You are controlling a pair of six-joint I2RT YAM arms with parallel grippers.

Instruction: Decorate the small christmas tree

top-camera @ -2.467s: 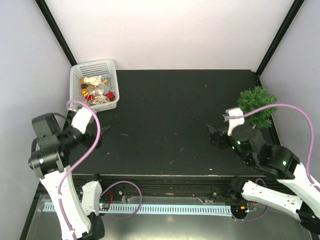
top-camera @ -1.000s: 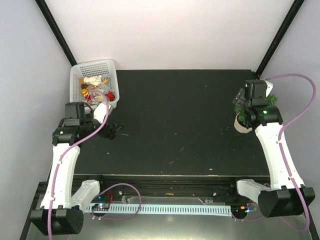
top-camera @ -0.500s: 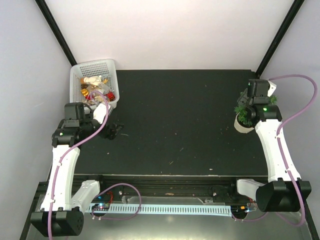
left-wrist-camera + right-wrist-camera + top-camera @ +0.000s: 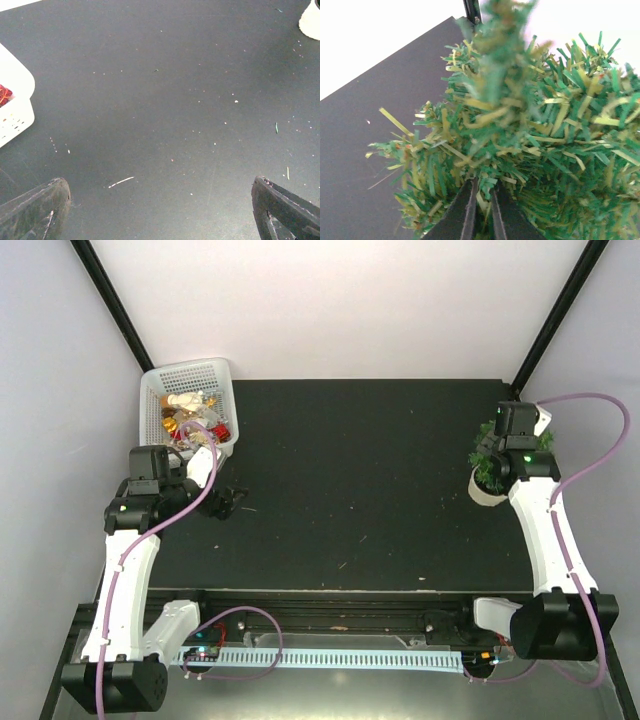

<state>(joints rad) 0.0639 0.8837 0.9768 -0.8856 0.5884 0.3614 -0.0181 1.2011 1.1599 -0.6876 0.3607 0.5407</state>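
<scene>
Top external view: black table [image 4: 350, 470] across the middle. At 10 o'clock on its far left corner, a white mesh basket [image 4: 186, 368]. At 3 o'clock near the right edge, the small christmas tree [image 4: 482, 458], bushy green, leaning, with its white base [image 4: 487, 488] showing on the 6 o'clock side. Directly over the tree, the right gripper [image 4: 481, 210]. From the right wrist: dark fingers [image 4: 460, 215] pressed nearly together with only a thin slit, buried in the needles and pinching a sprig. At 9 o'clock, just beside the basket's near corner, the left gripper [image 4: 228, 502], high over the table. From the left wrist: fingertips [image 4: 37, 210] spread wide, nothing but bare tabletop between them. Inside the basket, a heap of gold, red and white ornaments [image 4: 192, 420].
</scene>
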